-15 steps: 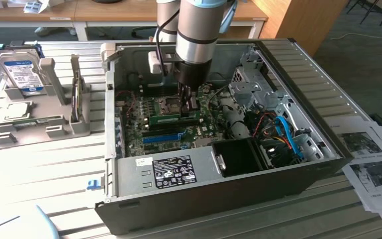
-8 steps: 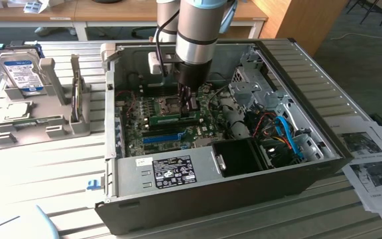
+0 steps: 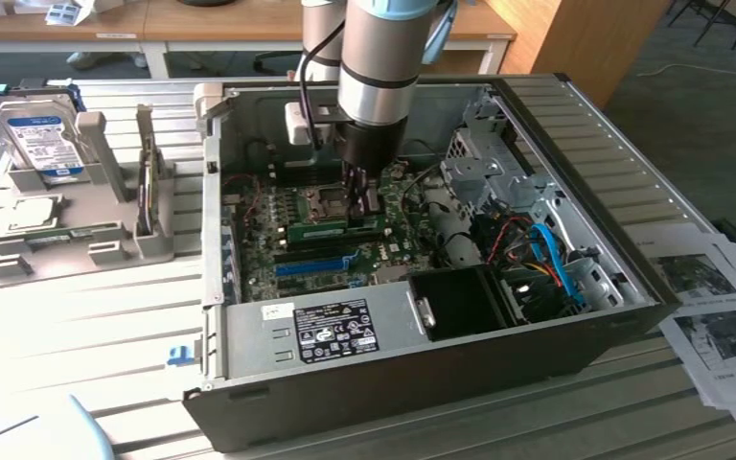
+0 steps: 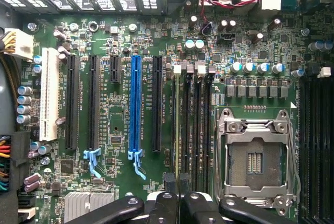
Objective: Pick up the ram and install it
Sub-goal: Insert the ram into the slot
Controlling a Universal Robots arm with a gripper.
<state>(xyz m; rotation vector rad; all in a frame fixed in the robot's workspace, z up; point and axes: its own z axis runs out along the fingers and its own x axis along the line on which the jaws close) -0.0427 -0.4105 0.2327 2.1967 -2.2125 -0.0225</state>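
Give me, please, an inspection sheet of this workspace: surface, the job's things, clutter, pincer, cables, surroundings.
Surface: slatted table carrying an open computer case.
Job's things: the ram, a green stick, is at the memory slots on the motherboard; whether it is seated cannot be told.
Clutter: hard drive upright in a grey holder; printed sheets at the exterior view's right.
Pincer: the pincer is inside the case, at one end of the ram.
Cables: blue flat cable and red wires inside the case.
Surroundings: wooden desks behind the table.
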